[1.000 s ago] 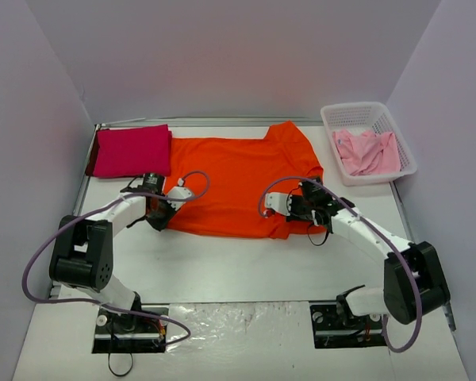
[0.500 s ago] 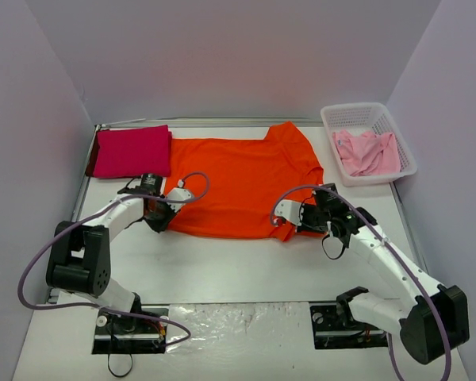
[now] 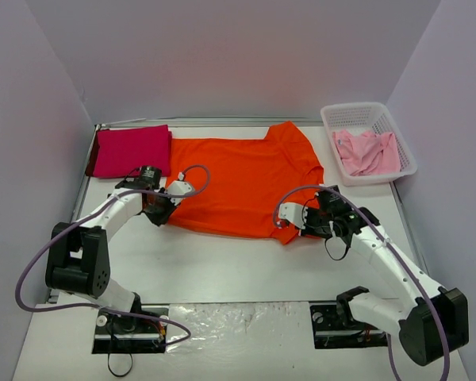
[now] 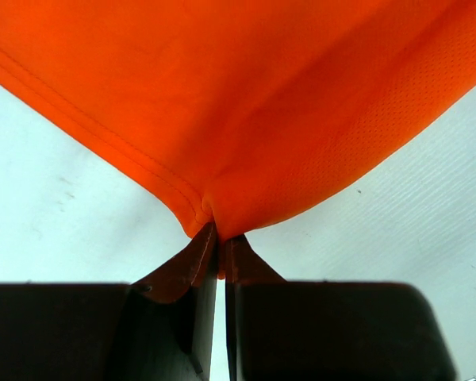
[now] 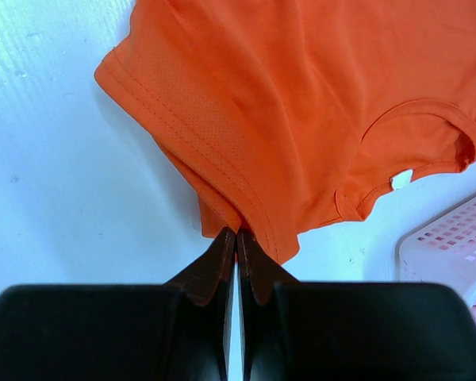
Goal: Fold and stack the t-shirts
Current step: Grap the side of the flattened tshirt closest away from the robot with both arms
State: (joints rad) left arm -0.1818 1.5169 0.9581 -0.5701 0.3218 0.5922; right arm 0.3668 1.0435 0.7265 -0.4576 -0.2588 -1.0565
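The left end effector (image 4: 219,238) is pinching the orange t-shirt (image 3: 238,178) at a hem corner, and the right end effector (image 5: 236,238) at a sleeve edge. Both wrist views are cutting off the rest of the shirt.

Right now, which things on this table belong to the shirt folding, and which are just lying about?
Job:
orange t-shirt, spread out mid-table
magenta-red t-shirt, folded, far left
pale pink t-shirt, crumpled

Lying about:
white basket, holding the pink one

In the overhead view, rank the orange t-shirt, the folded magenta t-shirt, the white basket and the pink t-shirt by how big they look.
1. orange t-shirt, spread flat
2. white basket
3. magenta t-shirt, folded
4. pink t-shirt, crumpled inside the basket
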